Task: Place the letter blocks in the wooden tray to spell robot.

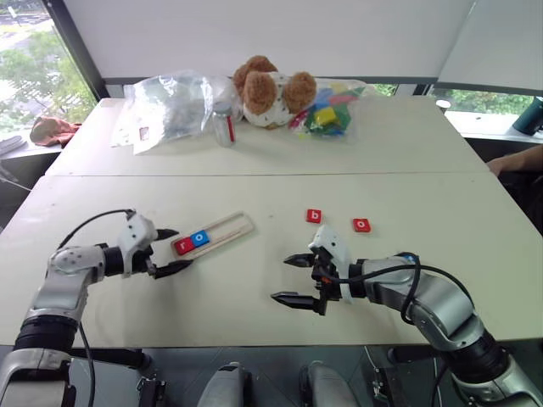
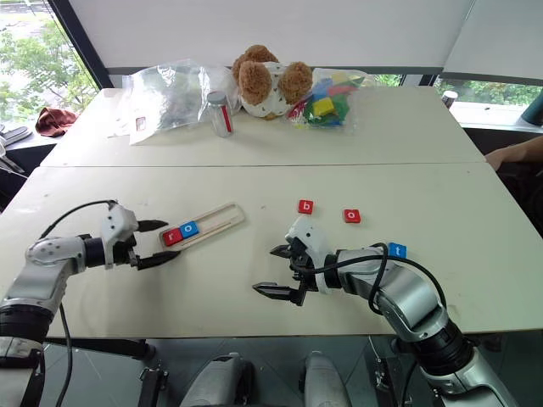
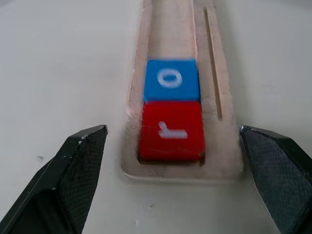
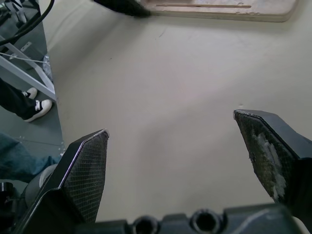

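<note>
The wooden tray [image 1: 227,228] lies aslant on the table's left half. At its near end sit a red "r" block [image 3: 171,130] and, right behind it, a blue "o" block [image 3: 171,79]. My left gripper [image 1: 181,248] is open, one finger on either side of that near end, touching nothing. A red "b" block [image 1: 314,215] and a red "o" block [image 1: 361,225] lie loose on the table to the right of the tray. A blue "t" block [image 2: 397,250] lies beside my right forearm. My right gripper [image 1: 280,278] hangs open and empty over bare table, pointing left.
On the far table stand a teddy bear [image 1: 271,89], a bag of coloured toy blocks [image 1: 327,112], a crumpled clear bag [image 1: 170,103] and a small jar [image 1: 223,125]. A person's hand [image 1: 509,161] rests at the right edge. The table's front edge runs just under both arms.
</note>
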You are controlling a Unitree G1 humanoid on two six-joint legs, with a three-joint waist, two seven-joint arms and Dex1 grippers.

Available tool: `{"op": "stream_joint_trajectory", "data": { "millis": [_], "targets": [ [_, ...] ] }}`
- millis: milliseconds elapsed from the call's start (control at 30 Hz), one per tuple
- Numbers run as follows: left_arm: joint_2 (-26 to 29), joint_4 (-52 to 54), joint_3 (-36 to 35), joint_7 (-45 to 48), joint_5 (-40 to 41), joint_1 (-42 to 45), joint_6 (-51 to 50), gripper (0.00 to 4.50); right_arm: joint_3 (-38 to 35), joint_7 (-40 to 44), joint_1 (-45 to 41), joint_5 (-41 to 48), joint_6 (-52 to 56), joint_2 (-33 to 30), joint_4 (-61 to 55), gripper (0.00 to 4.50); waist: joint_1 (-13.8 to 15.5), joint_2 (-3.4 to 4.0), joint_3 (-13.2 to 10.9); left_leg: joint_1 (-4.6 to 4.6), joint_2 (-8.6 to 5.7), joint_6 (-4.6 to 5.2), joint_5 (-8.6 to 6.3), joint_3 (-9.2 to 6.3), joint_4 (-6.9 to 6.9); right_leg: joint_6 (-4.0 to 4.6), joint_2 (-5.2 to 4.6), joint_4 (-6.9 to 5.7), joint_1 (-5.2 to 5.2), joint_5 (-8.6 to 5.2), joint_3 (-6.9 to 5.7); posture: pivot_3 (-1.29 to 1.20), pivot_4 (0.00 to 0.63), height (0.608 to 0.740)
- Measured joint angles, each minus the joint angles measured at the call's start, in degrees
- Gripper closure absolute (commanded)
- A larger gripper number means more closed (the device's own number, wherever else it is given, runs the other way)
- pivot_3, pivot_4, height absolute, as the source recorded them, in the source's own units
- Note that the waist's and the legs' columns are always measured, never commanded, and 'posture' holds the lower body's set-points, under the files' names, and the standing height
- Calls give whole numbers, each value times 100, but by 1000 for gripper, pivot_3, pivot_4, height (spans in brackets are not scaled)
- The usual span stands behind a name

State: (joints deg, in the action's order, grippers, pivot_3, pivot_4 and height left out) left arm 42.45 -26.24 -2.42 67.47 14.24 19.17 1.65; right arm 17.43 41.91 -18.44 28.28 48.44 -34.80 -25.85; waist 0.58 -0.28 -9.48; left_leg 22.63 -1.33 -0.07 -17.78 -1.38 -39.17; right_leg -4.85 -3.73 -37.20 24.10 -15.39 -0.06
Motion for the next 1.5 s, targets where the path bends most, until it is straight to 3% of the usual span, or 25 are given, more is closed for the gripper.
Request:
{"op": "stream_joint_trajectory", "data": {
  "millis": [267,400,433,633,800,967,1133,1333,1433,1500],
  "targets": [
    [-15,-189,21,62,-26,107,40,0,-1,-52,0,-18,0,0,0,56,0,0,1,-12,0,0,0,0,0,0,0,-1,-10,0,0,0,150,740],
    [-50,-233,57,98,-26,115,99,1308,-1,-62,14,-36,0,0,0,0,1,1,2,-21,0,0,0,0,0,0,0,-1,-21,0,0,0,150,740],
    [-61,-247,56,90,-27,115,122,1412,-1,-71,26,-45,0,0,0,0,2,1,3,-22,0,0,0,-1,0,0,0,-1,-22,0,0,0,150,740],
    [-75,-122,66,130,15,181,-153,1412,-368,-473,256,-50,57,97,-37,0,16,1,4,-23,0,0,0,-3,0,0,-1,-1,-25,0,1,0,150,740],
    [-179,411,592,551,-120,549,-312,1412,-1617,-1052,572,206,370,213,-268,0,31,-2,3,-13,-4,0,0,-7,0,0,-3,5,-24,0,1,0,150,740],
    [-704,453,1174,956,-264,1333,-206,1412,-2545,-1314,749,264,597,-68,-300,0,-15,-2,3,-17,0,0,0,-2,2,0,9,2,-22,0,3,0,150,740],
    [-1206,-395,1554,1235,-527,1885,106,1412,-2611,-1991,712,82,869,87,-397,0,-127,-2,3,-18,7,2,0,0,7,-1,25,-9,-12,-1,1,0,150,740],
    [-1456,-1125,1733,1395,-744,2048,587,1412,-2390,-2983,292,-263,1353,778,-490,0,-132,-3,4,-15,7,2,1,3,3,-1,30,-15,-5,-1,5,0,150,740],
    [-1478,-1254,1722,1432,-789,2105,684,75,-2292,-3235,128,-356,1523,1007,-472,0,-128,-3,4,-15,4,2,1,4,3,-1,29,-14,-7,-1,6,0,150,740],
    [-1488,-1249,1716,1455,-791,2093,721,75,-2165,-3397,14,-452,1604,1245,-405,0,-130,-2,5,-15,4,2,1,3,3,-1,29,-16,-7,-1,5,0,150,740]
  ]
}}
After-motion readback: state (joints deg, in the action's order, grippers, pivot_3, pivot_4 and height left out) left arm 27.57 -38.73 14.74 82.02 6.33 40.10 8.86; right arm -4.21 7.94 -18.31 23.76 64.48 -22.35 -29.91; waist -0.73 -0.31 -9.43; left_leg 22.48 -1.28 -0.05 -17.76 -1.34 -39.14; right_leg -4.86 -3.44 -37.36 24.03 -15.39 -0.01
